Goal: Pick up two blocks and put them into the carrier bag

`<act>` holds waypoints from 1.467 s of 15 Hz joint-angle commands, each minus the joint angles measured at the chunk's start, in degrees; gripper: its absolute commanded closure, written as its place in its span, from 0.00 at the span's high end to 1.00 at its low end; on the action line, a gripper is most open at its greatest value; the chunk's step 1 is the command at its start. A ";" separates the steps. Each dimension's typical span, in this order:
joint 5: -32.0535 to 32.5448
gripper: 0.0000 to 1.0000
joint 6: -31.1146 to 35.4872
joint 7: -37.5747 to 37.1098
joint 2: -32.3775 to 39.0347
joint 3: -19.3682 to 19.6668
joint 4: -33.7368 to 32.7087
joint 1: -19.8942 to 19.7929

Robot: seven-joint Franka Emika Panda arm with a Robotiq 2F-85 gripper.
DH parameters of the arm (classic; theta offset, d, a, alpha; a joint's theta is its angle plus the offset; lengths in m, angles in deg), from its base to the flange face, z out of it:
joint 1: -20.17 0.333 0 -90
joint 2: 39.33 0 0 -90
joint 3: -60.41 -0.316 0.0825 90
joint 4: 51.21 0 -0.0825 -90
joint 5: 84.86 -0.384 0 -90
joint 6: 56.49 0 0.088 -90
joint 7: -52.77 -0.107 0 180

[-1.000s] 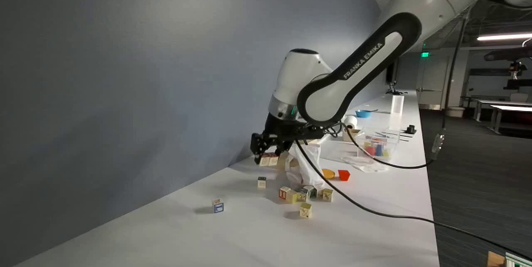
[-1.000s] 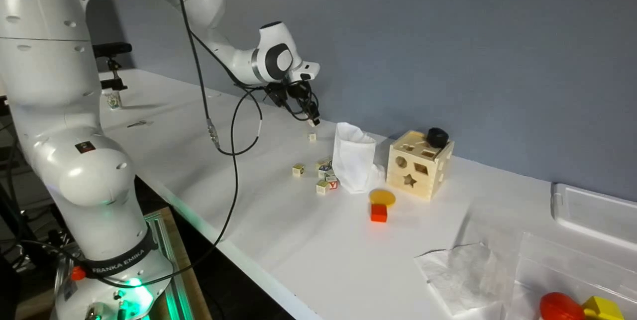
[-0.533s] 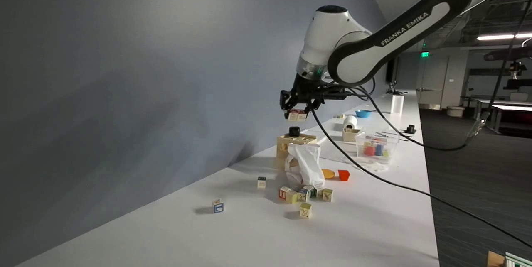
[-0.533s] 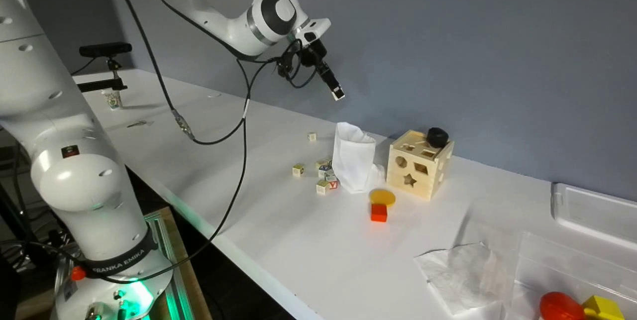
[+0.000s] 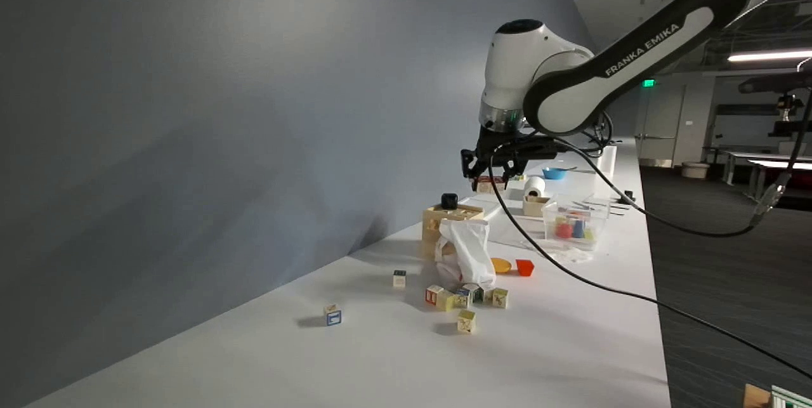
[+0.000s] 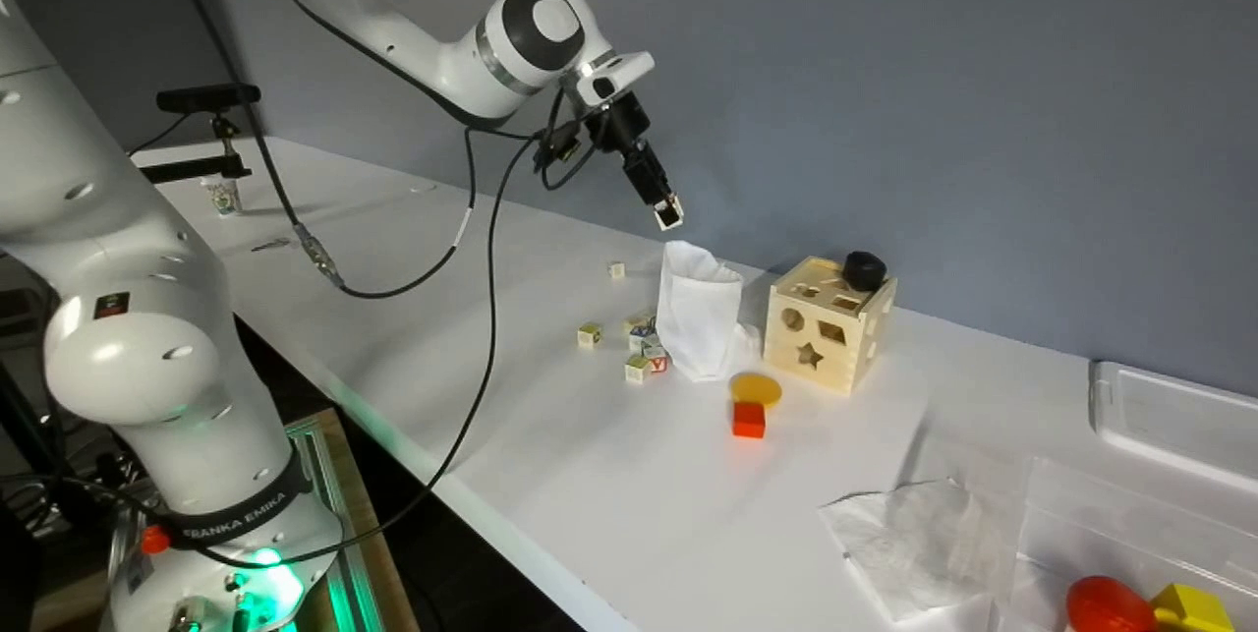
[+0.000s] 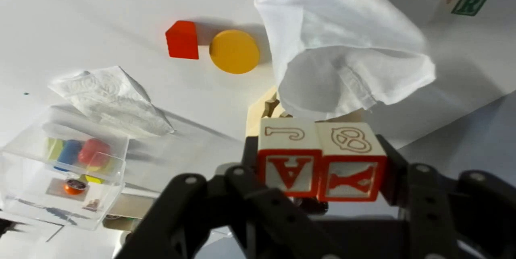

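My gripper is shut on two wooden letter blocks side by side, a red-edged A block and a red-edged Y block. The held pair also shows in both exterior views, at the gripper and below the fingertips. The white carrier bag stands upright on the table with its mouth open. The gripper is raised above the bag's rim height, close to it; exact alignment over the mouth is unclear. In the wrist view the bag lies just beyond the held blocks.
Several loose blocks lie near the bag, with a green R block apart. A wooden shape box with a black piece stands beside the bag. A yellow disc, red piece, napkin and clear bin are nearby.
The gripper has lifted from low near the wall with the two blocks and moved towards the bag. In the last half second it has come down slightly. The bag and loose blocks have not moved.
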 commanded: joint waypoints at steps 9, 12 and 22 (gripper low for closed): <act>17.56 0.42 15.75 -13.35 9.31 -0.15 0.35 -5.23; 20.35 0.42 18.01 -14.37 12.56 -0.04 -1.32 -4.97; 19.81 0.42 21.96 -12.67 18.42 -0.13 -3.99 -4.40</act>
